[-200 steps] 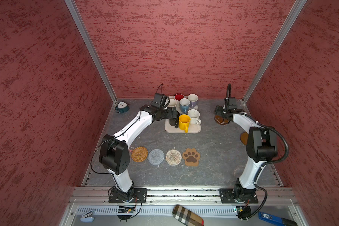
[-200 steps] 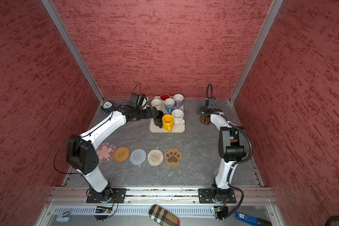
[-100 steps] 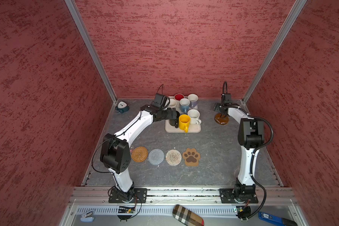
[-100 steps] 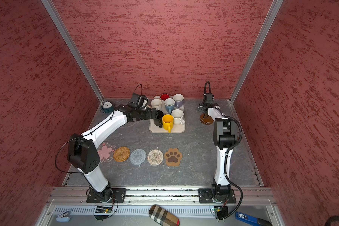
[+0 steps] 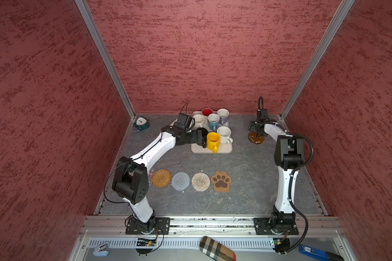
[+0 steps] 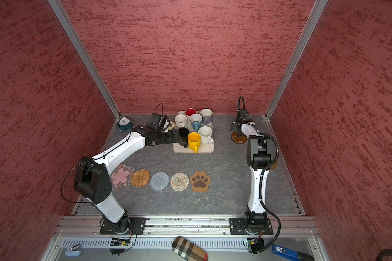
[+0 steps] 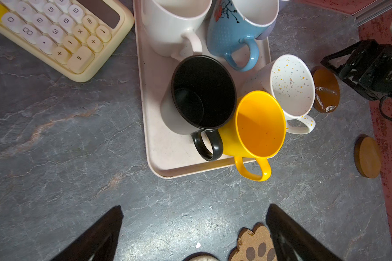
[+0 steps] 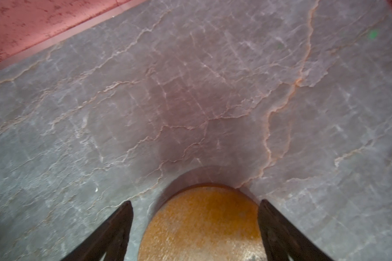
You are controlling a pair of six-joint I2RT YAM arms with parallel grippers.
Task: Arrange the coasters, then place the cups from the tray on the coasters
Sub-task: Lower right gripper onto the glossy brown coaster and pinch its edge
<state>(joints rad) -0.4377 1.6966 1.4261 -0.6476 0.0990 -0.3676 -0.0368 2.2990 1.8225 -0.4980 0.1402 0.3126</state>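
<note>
Several cups stand on the beige tray (image 5: 222, 149): black (image 5: 201, 132), yellow (image 5: 213, 140), speckled white (image 5: 223, 133), blue (image 5: 213, 119), lavender (image 5: 223, 114), red-inside (image 5: 207, 112) and white (image 5: 198, 119). My left gripper (image 5: 196, 139) (image 7: 195, 209) is open and empty beside the black cup (image 7: 204, 92). The woven tan (image 5: 161, 177), grey (image 5: 180, 181), beige (image 5: 200, 181), paw-print (image 5: 221, 181) and pink flower (image 6: 121, 176) coasters lie in a row. My right gripper (image 5: 255, 130) (image 8: 195, 201) stands open over a glossy brown disc (image 8: 204, 226) (image 5: 256, 138). Another brown disc (image 7: 368, 157) lies by the right arm.
A yellow calculator (image 7: 61, 34) lies left of the tray, and a teal alarm clock (image 5: 141, 123) sits in the back left corner. Red walls close in on three sides. A plaid case (image 5: 217, 248) and a blue tool (image 5: 315, 252) lie in front of the rail.
The right arm's elbow swung in towards the middle, while its gripper stayed over the far brown disc. The left arm has moved slightly down and towards the front.
</note>
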